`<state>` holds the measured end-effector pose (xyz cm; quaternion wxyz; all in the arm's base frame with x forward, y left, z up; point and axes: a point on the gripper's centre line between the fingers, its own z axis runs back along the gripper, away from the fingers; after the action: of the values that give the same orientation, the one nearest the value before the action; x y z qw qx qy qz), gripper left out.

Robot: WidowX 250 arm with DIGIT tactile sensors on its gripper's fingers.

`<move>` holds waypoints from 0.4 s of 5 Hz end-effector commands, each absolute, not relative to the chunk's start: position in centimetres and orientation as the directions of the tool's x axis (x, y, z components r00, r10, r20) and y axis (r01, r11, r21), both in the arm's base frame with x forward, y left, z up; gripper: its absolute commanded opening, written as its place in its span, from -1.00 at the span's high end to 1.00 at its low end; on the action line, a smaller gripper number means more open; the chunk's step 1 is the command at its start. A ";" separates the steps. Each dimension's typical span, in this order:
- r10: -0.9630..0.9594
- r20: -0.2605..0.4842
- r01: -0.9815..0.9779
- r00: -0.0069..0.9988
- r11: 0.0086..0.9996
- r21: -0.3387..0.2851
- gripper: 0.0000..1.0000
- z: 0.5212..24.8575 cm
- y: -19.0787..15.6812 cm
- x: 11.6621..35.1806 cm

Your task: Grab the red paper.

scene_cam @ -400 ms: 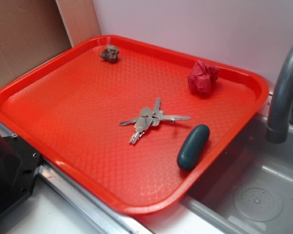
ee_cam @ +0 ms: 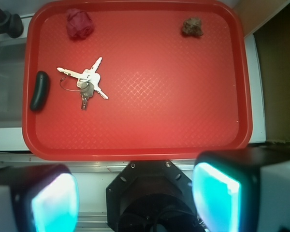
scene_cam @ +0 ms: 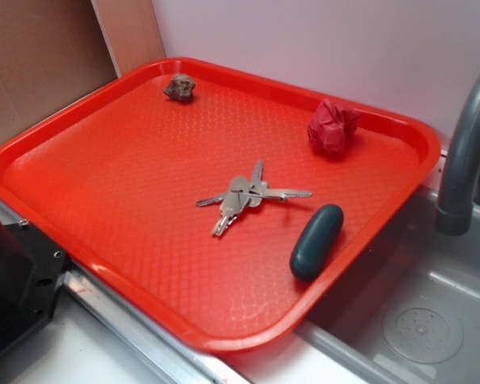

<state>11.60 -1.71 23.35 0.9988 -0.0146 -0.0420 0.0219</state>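
The red paper (scene_cam: 332,126) is a small crumpled crimson ball near the far right corner of the big orange-red tray (scene_cam: 104,168). In the wrist view the paper (ee_cam: 79,22) sits at the tray's top left corner. My gripper (ee_cam: 135,193) is high above the tray's near edge, over the robot base, far from the paper. Its two cyan-padded fingers (ee_cam: 55,203) stand wide apart with nothing between them. The gripper does not show in the exterior view.
A bunch of keys (scene_cam: 244,196) lies mid-tray, a dark oval case (scene_cam: 317,241) by the right rim, a small brown rock (scene_cam: 180,86) at the far corner. A grey faucet (scene_cam: 464,152) and sink (scene_cam: 420,320) lie right of the tray. The black robot base (scene_cam: 12,276) is at the front left.
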 end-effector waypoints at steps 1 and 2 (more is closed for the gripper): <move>-0.048 0.145 0.034 0.988 0.994 0.100 -1.00 15.7 -3.9 20.3; -0.117 0.234 0.094 0.965 0.990 0.107 -1.00 13.3 -5.8 23.4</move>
<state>22.89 -5.39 12.24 0.9921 0.0513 -0.1047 -0.0465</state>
